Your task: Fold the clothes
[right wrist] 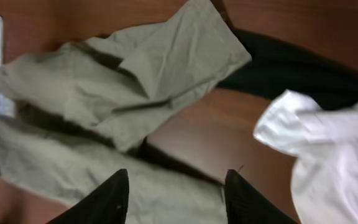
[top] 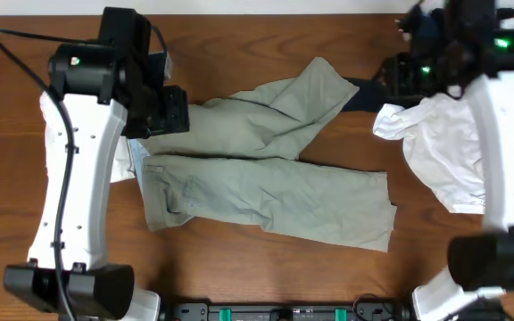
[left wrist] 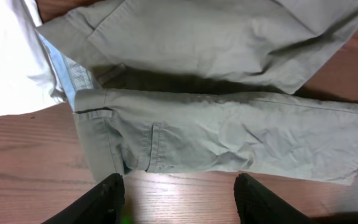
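Long khaki-grey cotton trousers [top: 266, 178] lie half-spread at mid-table on the brown wooden table [top: 239, 259]. Left gripper [left wrist: 179, 202] and right gripper [right wrist: 176, 199] hover above the table, jaws parted, holding nothing. Risk: the rumpled leg nearer the table's far edge folds askew, or its hem drags the black cloth garment [top: 364, 94] along

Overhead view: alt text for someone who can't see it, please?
Khaki trousers lie spread on a wooden table, one leg straight, one angled away. A white shirt and black garment lie at right; the left arm and right arm flank the trousers.
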